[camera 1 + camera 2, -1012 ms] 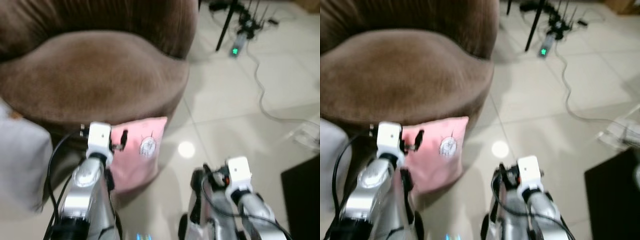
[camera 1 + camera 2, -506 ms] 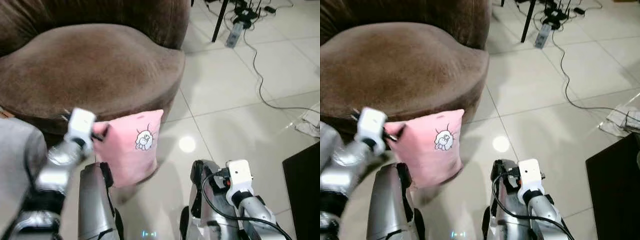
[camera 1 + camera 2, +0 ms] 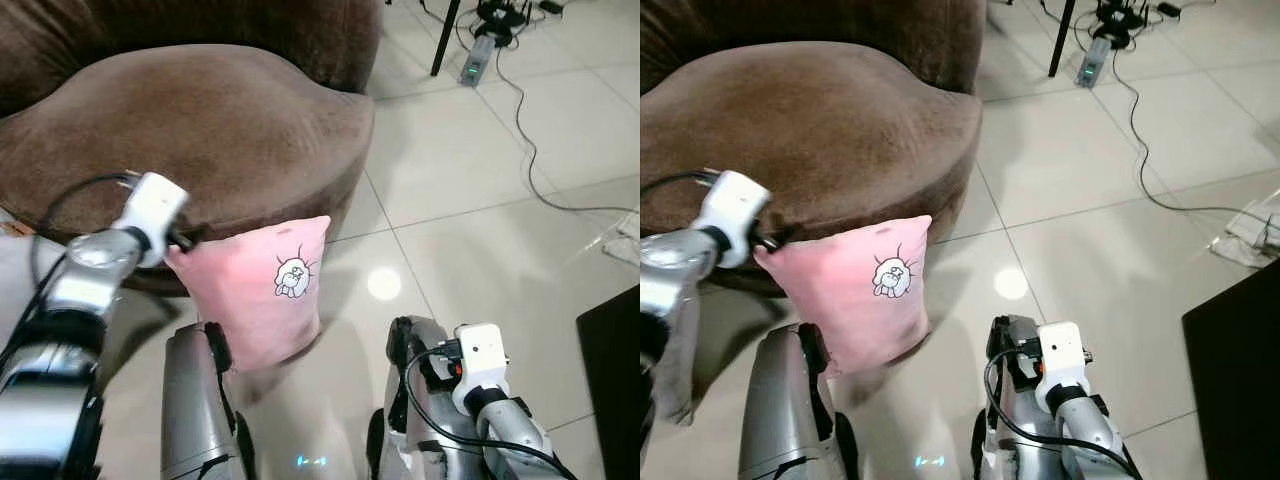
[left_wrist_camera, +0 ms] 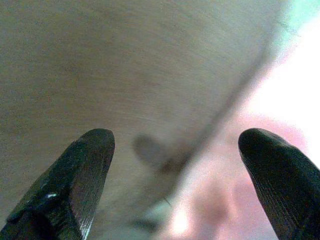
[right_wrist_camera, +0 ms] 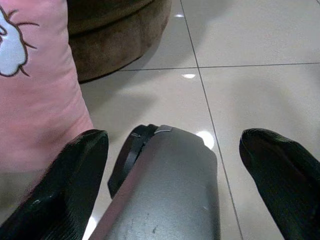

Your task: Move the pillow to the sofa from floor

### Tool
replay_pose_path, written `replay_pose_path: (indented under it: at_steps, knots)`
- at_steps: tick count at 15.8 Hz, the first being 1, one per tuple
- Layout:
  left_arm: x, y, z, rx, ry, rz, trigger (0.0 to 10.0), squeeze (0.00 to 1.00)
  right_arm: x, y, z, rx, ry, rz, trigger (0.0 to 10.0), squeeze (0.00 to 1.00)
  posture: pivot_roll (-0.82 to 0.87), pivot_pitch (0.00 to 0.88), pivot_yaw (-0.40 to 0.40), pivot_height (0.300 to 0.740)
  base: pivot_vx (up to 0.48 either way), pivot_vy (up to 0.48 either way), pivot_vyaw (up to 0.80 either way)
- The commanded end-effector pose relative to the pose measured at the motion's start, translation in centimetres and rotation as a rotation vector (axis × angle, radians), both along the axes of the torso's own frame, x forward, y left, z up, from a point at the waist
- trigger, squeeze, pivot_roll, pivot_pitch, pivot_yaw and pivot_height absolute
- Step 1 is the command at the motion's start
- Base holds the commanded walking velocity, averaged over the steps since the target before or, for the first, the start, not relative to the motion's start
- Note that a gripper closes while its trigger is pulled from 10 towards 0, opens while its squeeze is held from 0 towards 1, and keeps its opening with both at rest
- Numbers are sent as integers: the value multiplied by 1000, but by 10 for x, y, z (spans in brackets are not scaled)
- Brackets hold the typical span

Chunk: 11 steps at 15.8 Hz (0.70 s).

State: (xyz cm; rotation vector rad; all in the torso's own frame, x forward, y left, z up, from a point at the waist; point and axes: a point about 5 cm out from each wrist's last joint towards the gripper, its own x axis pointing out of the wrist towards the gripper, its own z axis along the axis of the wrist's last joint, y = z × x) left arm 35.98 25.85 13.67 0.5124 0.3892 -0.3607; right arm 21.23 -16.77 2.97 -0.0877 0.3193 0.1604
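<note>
A pink pillow (image 3: 262, 290) with a small cartoon print stands on the tiled floor, leaning against the front of the brown sofa (image 3: 200, 130). My left gripper (image 4: 175, 150) is open at the pillow's upper left corner, right by the sofa's seat edge; sofa fabric and pink cloth lie between and beyond its fingers (image 4: 85, 165). In the left eye view its white wrist (image 3: 152, 205) sits just left of that corner. My right gripper (image 5: 175, 165) hangs low at my right side, open, with my own leg in front of it and the pillow off to one side (image 5: 35, 100).
A power strip with a green light (image 3: 472, 68), cables (image 3: 525, 130) and a black stand leg (image 3: 445, 35) lie on the floor at the back right. A black object (image 3: 612, 380) sits at the near right. My legs (image 3: 195, 400) are just before the pillow.
My left arm has shifted a little to the left, near the pillow's upper left corner. The pillow still leans on the sofa. The camera has shifted slightly.
</note>
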Motion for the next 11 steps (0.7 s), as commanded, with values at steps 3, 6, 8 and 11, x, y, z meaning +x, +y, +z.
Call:
replay_pose_path:
  at_steps: [3, 6, 8, 11]
  knots:
    - [2, -9, -10, 31, 100, -74, 10000, 0, -16, -2, -9, -11, 54, -30, 10000, 0, -153, 245, 7, 446, 0, 0, 0]
    - [7, -24, -11, 81, 160, -169, 10000, 0, -28, 0, -11, -4, 66, -59, 10000, 0, -174, 263, 32, 446, 0, 0, 0]
    - [7, -28, -17, 127, 179, -184, 10000, 0, -30, 1, -11, -2, 68, -70, 10000, 0, -182, 270, 39, 446, 0, 0, 0]
    - [2, -41, -36, 188, 226, -206, 10000, 0, -38, -2, -9, -4, 73, -87, 10000, 0, -220, 295, 34, 446, 0, 0, 0]
